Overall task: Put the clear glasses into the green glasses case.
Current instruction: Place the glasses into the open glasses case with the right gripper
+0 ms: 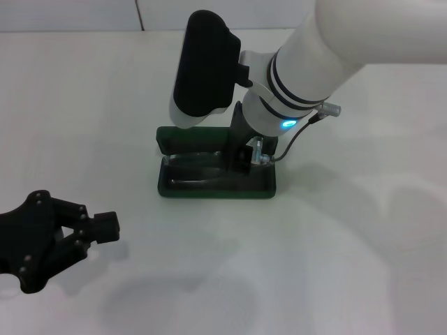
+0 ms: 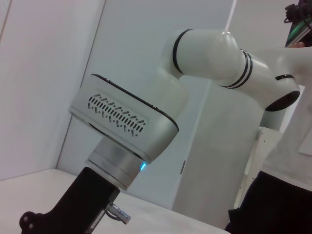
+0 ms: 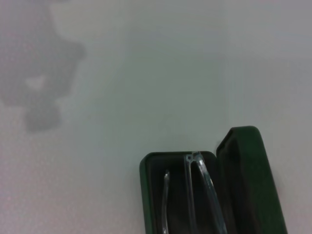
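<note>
Placement stage. The clear glasses (image 1: 209,164) lay inside the open green glasses case (image 1: 215,187), thin arms resting on the lining in the right wrist view, lid raised beside them. The right gripper (image 1: 241,159) stood low over the case's right end; whether its claw gripped the frame or had parted could not be told. The left gripper (image 1: 105,227) rested well apart, fingers nearly shut. Good practice: release fully, then lift straight up, clear of the lid.

Right tool (image 1: 241,157) fingertips hidden behind wrist; green glasses case (image 3: 246,180) cut off by right wrist view's edge.
</note>
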